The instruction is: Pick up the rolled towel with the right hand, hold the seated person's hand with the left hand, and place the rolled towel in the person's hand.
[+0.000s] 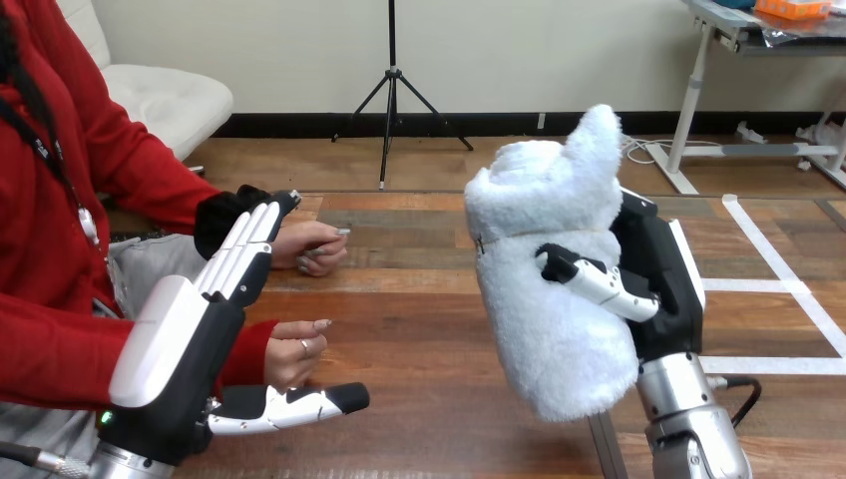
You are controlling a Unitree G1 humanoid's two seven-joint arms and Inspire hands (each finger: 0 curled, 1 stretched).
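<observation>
Starting at the near edge: how does the left hand (190, 349) stand? (Reader)

Released. Its fingers are straight and point away across the worktop (419, 329), and its thumb is stretched out sideways. The person's nearer hand (294, 349), loosely curled, lies in the gap between that thumb and the fingers. No part of the robot hand is curled round it, and whether the two touch cannot be told. Judged purpose: an opened cradle set beside the hand it is to hold, a step not yet done. (Legend)

And the task's object? (Reader)

The rolled towel (539, 329) is raised clear of the worktop at centre right, grasped by the right hand (658, 269). The thumb crosses the towel's front and the palm backs it from the right. The grip sits about mid-length, probably so that both ends stay free for the hand-over. The long axis is near upright and leans slightly. The blunt lower end points down at the worktop, and the upper end rises to a peak. The towel is well apart from the person's nearer hand. (Legend)

Farther off? (Reader)

The person's farther hand (317, 247), loosely closed, is just beyond the left hand's fingertips. Whether it holds anything is too small to tell. Judgement: the upright towel would likely need tipping toward level to lie across a palm. (Legend)
</observation>
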